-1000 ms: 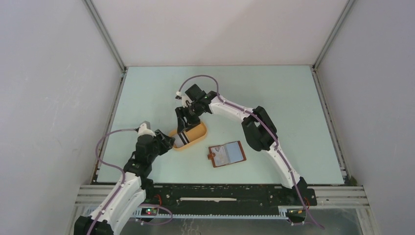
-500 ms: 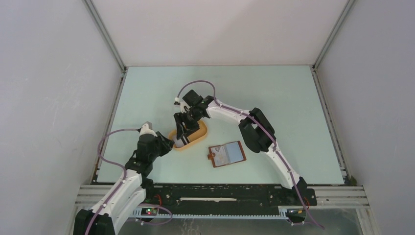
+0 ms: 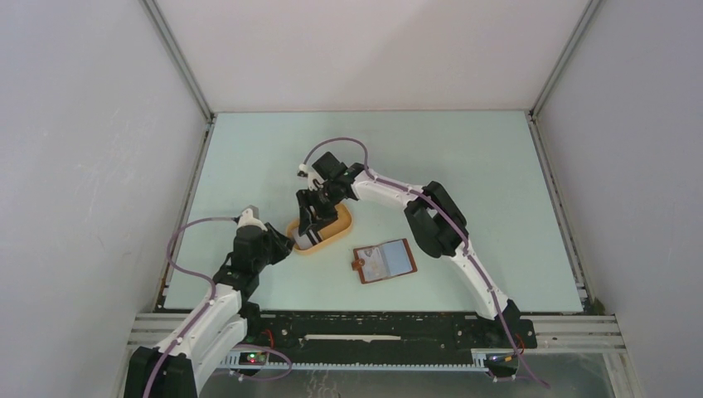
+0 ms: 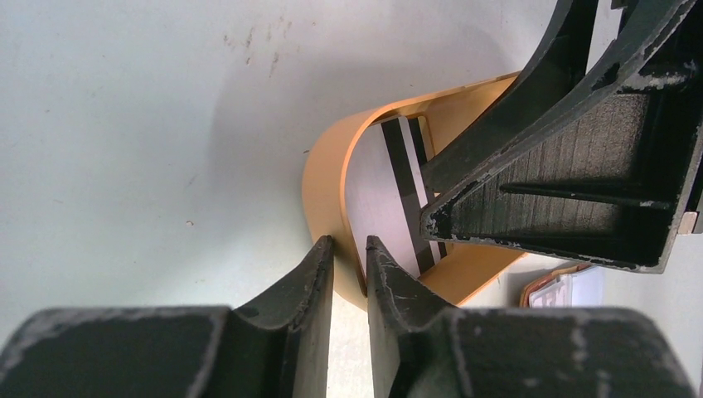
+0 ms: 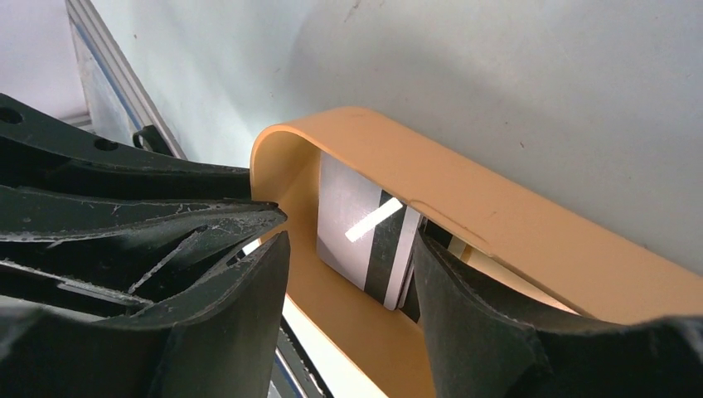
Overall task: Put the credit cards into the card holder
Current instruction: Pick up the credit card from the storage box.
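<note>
Pickup stage: left gripper [image 4: 350,245] pinches the rim of the orange tray [image 5: 464,191], right gripper [image 5: 348,249] spread astride the credit cards [image 4: 381,191]; next it must close on one, then reach the card holder [image 3: 384,261]

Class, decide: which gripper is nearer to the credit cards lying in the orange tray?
Right. The right gripper sits inside the orange tray, its open fingers either side of the credit cards. The left gripper straddles the tray's end wall, just beyond the cards.
</note>
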Robot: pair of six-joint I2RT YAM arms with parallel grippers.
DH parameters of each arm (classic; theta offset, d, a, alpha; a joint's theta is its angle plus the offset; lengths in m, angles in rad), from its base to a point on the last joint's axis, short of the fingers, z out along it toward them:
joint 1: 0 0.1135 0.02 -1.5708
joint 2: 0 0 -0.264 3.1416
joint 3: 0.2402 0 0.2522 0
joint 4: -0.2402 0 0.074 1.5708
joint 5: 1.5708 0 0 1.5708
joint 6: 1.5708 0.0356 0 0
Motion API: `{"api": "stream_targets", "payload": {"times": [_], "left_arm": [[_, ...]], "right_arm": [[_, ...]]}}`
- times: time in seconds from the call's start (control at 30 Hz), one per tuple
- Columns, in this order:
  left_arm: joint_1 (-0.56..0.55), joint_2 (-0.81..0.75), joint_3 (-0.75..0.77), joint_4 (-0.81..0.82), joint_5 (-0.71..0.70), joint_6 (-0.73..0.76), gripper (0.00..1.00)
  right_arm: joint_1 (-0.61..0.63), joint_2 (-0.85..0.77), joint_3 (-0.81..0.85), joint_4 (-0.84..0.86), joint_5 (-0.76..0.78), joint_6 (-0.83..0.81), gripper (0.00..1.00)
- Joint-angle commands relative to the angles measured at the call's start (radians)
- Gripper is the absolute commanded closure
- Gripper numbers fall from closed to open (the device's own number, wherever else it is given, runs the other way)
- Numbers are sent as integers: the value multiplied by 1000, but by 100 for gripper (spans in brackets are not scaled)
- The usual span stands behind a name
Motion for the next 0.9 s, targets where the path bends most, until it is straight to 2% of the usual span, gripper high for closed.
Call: {"api": "stream_targets", "payload": {"times": [0.0, 0.3, 0.87], "left_arm": [[-1, 2, -14, 53, 61, 11, 76], [-1, -3, -13, 42, 48, 14, 77], [-1, -5, -11, 37, 44, 15, 78]], "right_arm": [[15, -7, -33, 34, -98, 62, 35], [-4, -75, -75, 83, -189, 95, 40], [-11, -91, -106, 180, -337, 177, 44]]}}
